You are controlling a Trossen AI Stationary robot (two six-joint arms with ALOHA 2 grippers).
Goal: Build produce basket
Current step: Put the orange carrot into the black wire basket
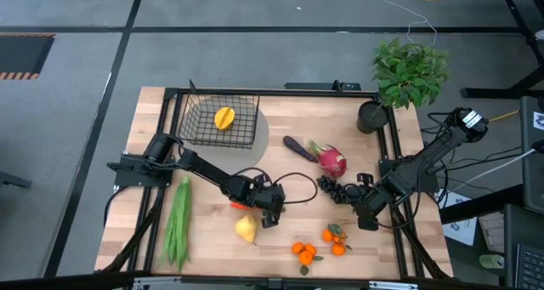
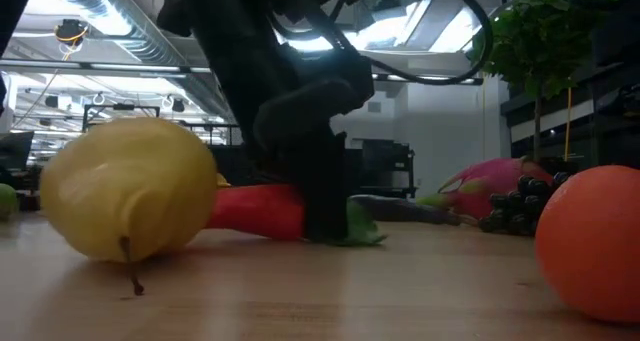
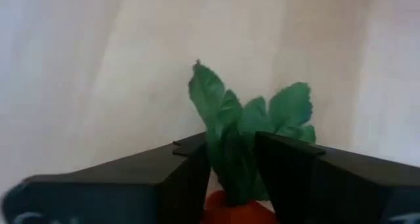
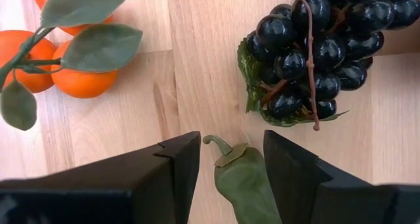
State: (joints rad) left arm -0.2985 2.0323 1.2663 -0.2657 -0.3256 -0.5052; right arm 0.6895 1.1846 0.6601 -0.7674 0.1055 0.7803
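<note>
The black wire basket [image 1: 219, 124] stands at the table's far left with a yellow pepper [image 1: 224, 117] inside. My left gripper [image 1: 253, 205] is down at mid-table, closing on the carrot [image 2: 255, 211], just far of the yellow pear [image 1: 246, 229]. My right gripper [image 4: 231, 152] is near the right front, open, its fingers on either side of a green stemmed pod [image 4: 246, 184], with a gap showing on one side. Grapes [image 1: 333, 188], dragon fruit [image 1: 331, 161], eggplant [image 1: 297, 145], oranges [image 1: 306, 253] and green beans [image 1: 178, 222] lie on the table. My left gripper is closing on the carrot with its two fingers at the base of its green leaves [image 3: 233, 175], just above the orange top [image 3: 239, 211]. The fingers [image 2: 322, 206] come down from above, across the carrot. The carrot lies flat on the table, its leaves sticking out past the fingers.
A dark round cup [image 1: 371, 117] and a leafy potted plant [image 1: 410, 69] stand at the far right corner. A second cluster of oranges [image 1: 336, 239] lies beside my right gripper [image 1: 367, 220]. Bare wood lies between the basket and the eggplant.
</note>
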